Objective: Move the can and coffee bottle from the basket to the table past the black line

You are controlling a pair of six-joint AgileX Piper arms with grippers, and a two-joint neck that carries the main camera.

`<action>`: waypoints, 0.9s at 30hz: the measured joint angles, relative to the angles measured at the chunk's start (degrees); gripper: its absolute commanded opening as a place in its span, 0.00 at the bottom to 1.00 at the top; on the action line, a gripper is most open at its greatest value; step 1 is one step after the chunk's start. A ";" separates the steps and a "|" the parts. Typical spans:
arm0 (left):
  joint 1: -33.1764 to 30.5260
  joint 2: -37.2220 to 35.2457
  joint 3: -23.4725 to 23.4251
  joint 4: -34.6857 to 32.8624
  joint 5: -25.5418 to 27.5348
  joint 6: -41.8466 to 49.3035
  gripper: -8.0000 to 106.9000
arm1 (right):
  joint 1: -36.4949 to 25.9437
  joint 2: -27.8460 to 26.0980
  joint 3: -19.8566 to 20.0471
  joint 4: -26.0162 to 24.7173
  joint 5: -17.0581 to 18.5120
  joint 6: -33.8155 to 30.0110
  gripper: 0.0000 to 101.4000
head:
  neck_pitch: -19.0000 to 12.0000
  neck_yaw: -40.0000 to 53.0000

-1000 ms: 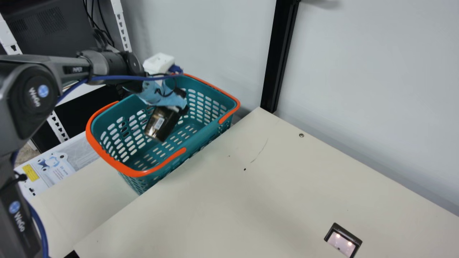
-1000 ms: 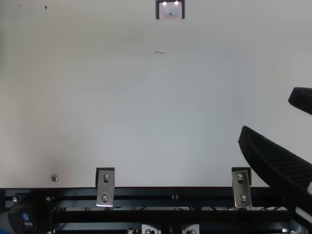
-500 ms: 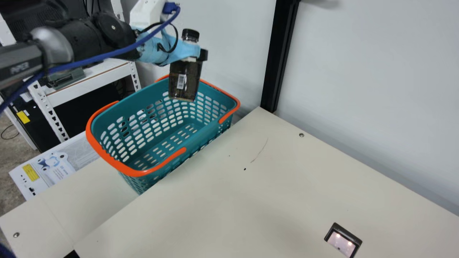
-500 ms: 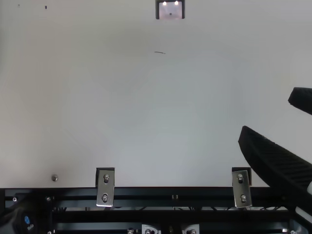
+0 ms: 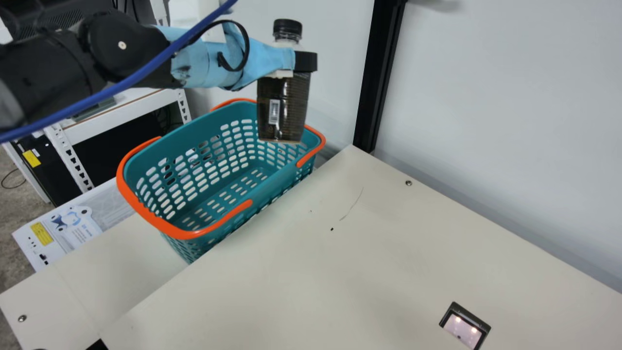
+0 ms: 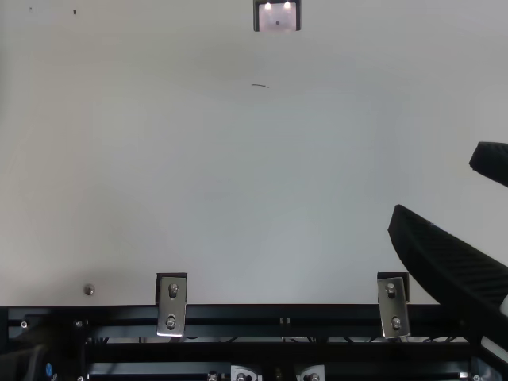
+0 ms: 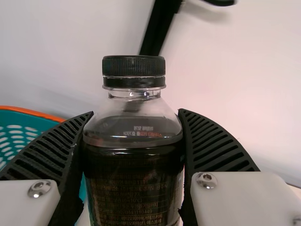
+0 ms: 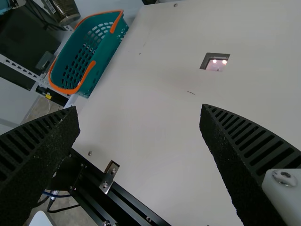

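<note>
My left gripper (image 5: 297, 62) is shut on the dark coffee bottle (image 5: 283, 109), holding it upright above the far end of the teal basket (image 5: 227, 217). In the left wrist view the black-capped coffee bottle (image 7: 134, 188) sits between both ribbed fingers of the left gripper (image 7: 134, 141). The basket's inside and slotted floor show bare in the main view. My right gripper (image 6: 444, 186) stands open at the right edge of the top view; the right wrist view has the right gripper (image 8: 141, 113) with a wide gap and nothing between its fingers.
The cream table (image 5: 311, 272) lies right of the basket, with a small dark-framed recess (image 5: 465, 326) in it. A black post (image 5: 379, 78) rises at the wall. A white shelf frame (image 5: 68, 150) stands behind the basket. A rail (image 6: 286, 315) runs along the table's edge.
My left arm has lifted the coffee bottle up out of the basket and moved it to the right, turning it from tilted to upright. The right gripper has kept still.
</note>
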 measured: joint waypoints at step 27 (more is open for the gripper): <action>-35.15 -5.96 -8.68 34.83 12.35 -54.72 0.16 | 0.00 0.00 0.00 0.00 0.00 0.00 1.00 | 0.88 -23.17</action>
